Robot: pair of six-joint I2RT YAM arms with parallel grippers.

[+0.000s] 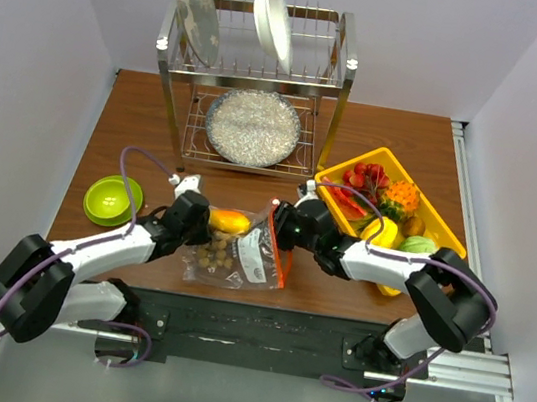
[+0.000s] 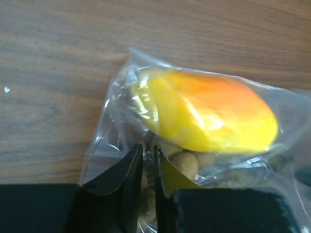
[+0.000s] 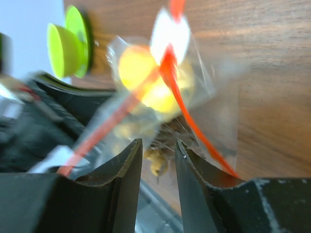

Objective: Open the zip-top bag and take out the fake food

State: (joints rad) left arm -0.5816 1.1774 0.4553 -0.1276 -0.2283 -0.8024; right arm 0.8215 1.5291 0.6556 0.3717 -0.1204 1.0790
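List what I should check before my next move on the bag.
1. Bag mouth open: ok, zipper strips parted in the right wrist view.
2. Left fingers gripping bag: cannot tell; nearly shut at its edge.
3. Right fingers open: ok, apart at the mouth.
4. Food out: not ok; mango and brown balls inside.
5. Right wrist view sharp: not ok, blurred.

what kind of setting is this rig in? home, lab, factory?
Probably a lab mock-up of a kitchen counter: a brown wooden tabletop boxed in by plain white panels, a two-tier steel dish rack holding plates, a yellow plastic bin of toy food.
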